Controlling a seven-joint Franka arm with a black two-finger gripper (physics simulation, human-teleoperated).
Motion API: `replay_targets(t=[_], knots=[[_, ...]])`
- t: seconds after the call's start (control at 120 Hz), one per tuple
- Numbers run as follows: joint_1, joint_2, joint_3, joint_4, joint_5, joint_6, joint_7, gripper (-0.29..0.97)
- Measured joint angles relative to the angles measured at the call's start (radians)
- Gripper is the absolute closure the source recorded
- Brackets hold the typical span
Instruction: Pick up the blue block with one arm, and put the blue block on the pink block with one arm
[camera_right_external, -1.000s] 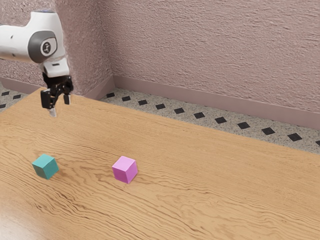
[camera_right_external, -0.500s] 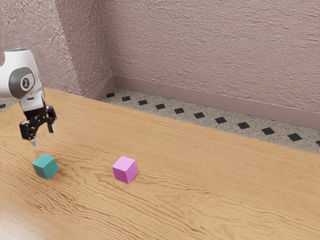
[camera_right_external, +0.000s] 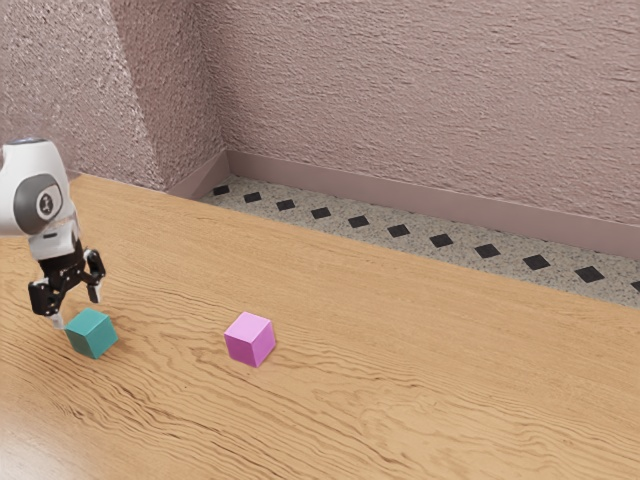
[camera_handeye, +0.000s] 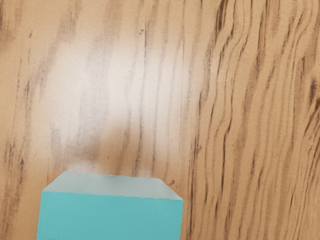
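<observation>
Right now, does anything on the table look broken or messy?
No, nothing looks odd. The blue block and the pink block both sit flat on the table, apart and whole. The open gripper hangs just over the blue block.

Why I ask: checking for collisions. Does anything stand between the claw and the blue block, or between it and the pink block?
Nothing visible does. The open claw hangs just above the blue block, and only bare table lies between it and the pink block.
</observation>
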Motion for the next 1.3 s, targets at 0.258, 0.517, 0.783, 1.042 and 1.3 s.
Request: replay_targets(t=[0.258,0.517,0.783,1.042,1.3], knots=[[0.0,0.009,0.0,-0.02,-0.049,0.071,0.033,0.0],[0.002,0.0,0.0,-0.071,-0.061,0.104,0.071,0.0],[0.0,-0.021,-0.001,-0.063,-0.062,0.114,0.119,0.0],[0.003,0.001,0.001,-0.028,-0.124,0.139,0.149,0.0],[0.014,0.039,0.003,-0.009,-0.157,0.154,0.17,0.0]])
